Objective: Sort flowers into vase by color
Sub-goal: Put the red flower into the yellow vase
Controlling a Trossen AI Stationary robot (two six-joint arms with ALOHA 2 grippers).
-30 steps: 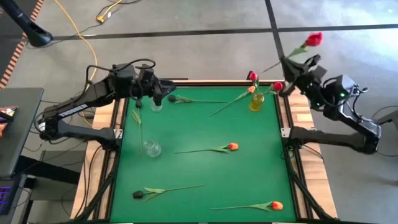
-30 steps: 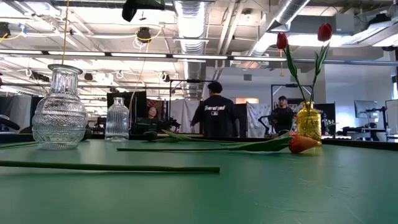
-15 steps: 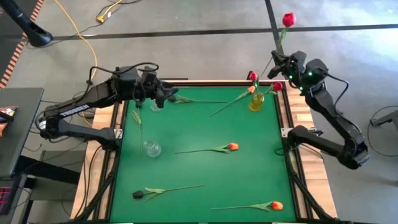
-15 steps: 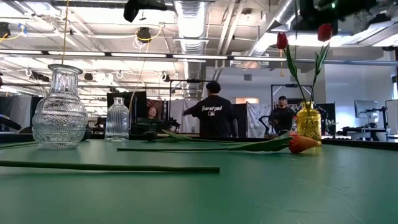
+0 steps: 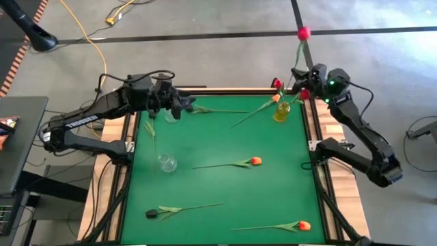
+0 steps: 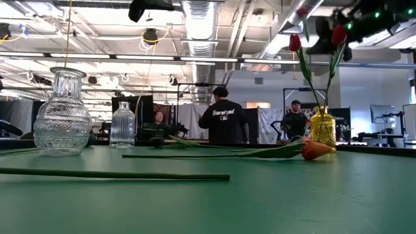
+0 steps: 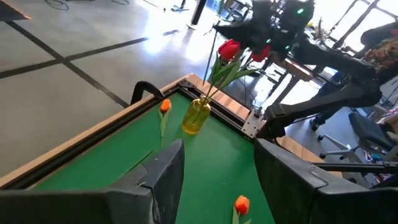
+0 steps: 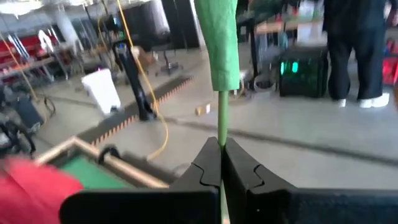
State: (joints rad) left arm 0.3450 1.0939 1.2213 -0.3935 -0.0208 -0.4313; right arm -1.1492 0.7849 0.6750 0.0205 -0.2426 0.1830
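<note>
Over the table [image 5: 218,147], the right arm is swinging its red tulip [image 5: 302,32] upright toward the yellow vase [image 5: 281,112], where a second ago it leaned outward; the insertion looks near. The right gripper [image 8: 221,163] is clamping the stem. The left gripper [image 5: 179,104] is idling half open, empty, at the far-left edge. Other tulips are lying unsorted.

- The floor [image 5: 225,55] around the table is grey concrete, crossed by dark lines.
- A yellow cable [image 5: 85,31] trails over it (loosely, in loops).
- Overhead, silver ducts [image 6: 201,23] and pipes run beneath a white ceiling with strip lights [image 6: 97,57].
- People [image 6: 224,120] stand farther back among desks and frames.
- A monitor [image 6: 382,114] glows at the far side.
- Bright daylight falls across the floor near an office chair [image 7: 373,140].
</note>
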